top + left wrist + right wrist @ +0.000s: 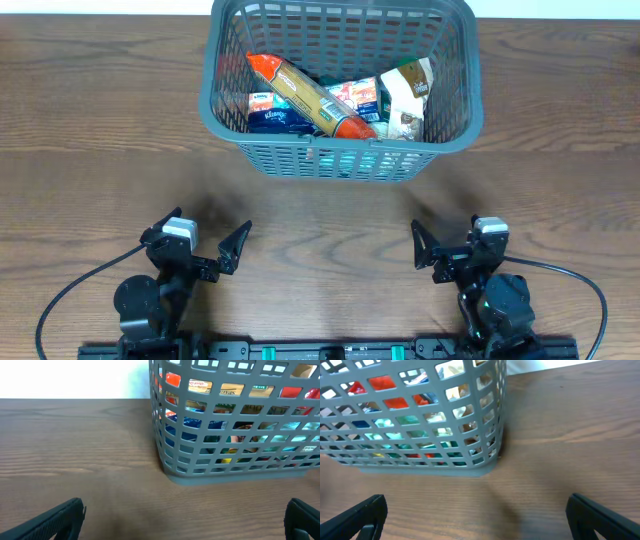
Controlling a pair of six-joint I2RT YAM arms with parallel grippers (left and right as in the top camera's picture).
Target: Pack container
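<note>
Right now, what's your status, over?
Left gripper open, empty. Right gripper same. Container packed with groceries, standing ahead of both. Nothing seen blocking.

Grey lattice container on brown wooden table

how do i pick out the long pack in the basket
Find the grey lattice basket at the far edge of the table. On top of the goods inside, a long pack lies diagonally from the far left towards the near middle. Only it has red ends and a tan middle.
</note>
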